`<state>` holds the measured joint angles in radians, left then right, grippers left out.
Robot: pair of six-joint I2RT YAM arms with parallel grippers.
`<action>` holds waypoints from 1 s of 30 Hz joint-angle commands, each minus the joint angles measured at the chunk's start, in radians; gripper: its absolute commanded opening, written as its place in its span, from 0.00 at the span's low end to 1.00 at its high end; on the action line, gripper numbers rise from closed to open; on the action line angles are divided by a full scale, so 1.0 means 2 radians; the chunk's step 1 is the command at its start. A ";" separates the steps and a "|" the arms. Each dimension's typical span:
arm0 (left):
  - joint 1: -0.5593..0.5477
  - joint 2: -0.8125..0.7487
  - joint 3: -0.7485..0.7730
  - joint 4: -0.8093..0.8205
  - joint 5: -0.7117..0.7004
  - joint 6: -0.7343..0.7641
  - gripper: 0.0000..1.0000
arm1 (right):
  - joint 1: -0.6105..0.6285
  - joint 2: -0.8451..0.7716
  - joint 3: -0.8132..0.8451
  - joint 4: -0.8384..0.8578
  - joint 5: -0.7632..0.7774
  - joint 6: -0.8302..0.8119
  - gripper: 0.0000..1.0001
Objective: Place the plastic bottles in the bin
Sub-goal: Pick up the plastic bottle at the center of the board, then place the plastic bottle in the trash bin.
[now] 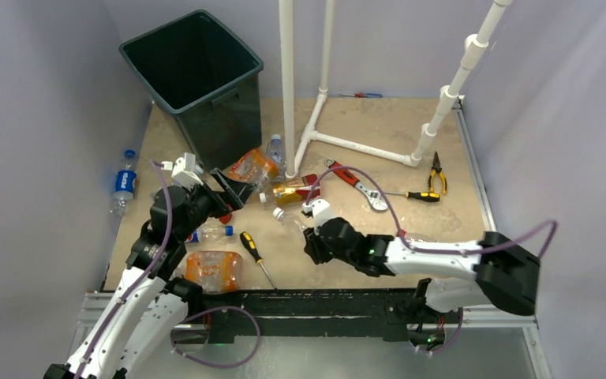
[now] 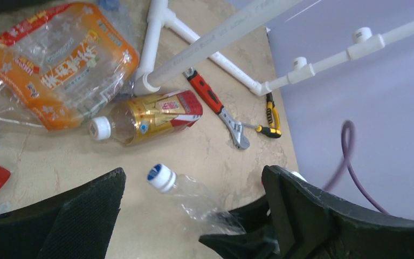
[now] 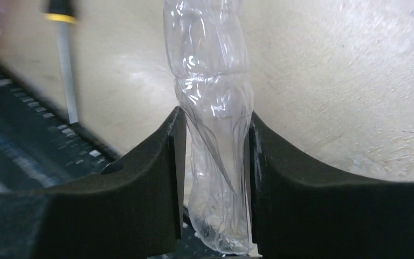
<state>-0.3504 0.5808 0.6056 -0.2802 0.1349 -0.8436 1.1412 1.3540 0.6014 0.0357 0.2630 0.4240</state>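
The dark bin (image 1: 193, 67) stands at the far left. My right gripper (image 1: 311, 238) is shut on the base of a crushed clear bottle (image 1: 288, 221); the bottle (image 3: 210, 97) sits between its pads (image 3: 156, 162). In the left wrist view its white-blue cap (image 2: 160, 178) points away. My left gripper (image 1: 237, 192) is open and empty (image 2: 194, 216), beside an orange-label bottle (image 1: 251, 167) and a gold-and-red-label bottle (image 1: 296, 189). More bottles: a second orange one (image 1: 213, 270), a blue-capped one (image 1: 211, 233), a clear one (image 1: 276, 148), and a Pepsi one (image 1: 125, 183) off the table's left edge.
A white pipe frame (image 1: 339, 142) stands at the back middle and right. A red wrench (image 1: 351, 181), pliers (image 1: 438, 172) and two screwdrivers (image 1: 256, 257) (image 1: 414, 195) lie on the tan tabletop (image 1: 442, 217). A black rail runs along the near edge (image 1: 308, 304).
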 commanded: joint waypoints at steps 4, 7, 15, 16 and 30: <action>-0.002 -0.009 0.033 0.106 -0.014 -0.001 0.99 | 0.004 -0.200 -0.080 0.157 -0.026 -0.003 0.35; -0.002 -0.022 0.001 0.229 0.027 -0.025 0.99 | 0.004 -0.251 -0.120 0.245 -0.039 0.005 0.35; -0.002 0.031 0.003 0.430 0.185 -0.053 0.99 | 0.004 -0.237 -0.135 0.420 -0.083 0.017 0.34; -0.002 0.050 0.013 0.429 0.205 -0.060 0.99 | 0.004 -0.232 -0.135 0.436 -0.087 0.019 0.34; -0.020 0.097 0.018 0.466 0.268 -0.093 0.95 | 0.004 -0.193 -0.124 0.527 -0.107 0.048 0.33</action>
<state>-0.3763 0.7929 0.6266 0.5846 0.6067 -1.0222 1.1458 0.9611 0.3340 0.9688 0.0593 0.4984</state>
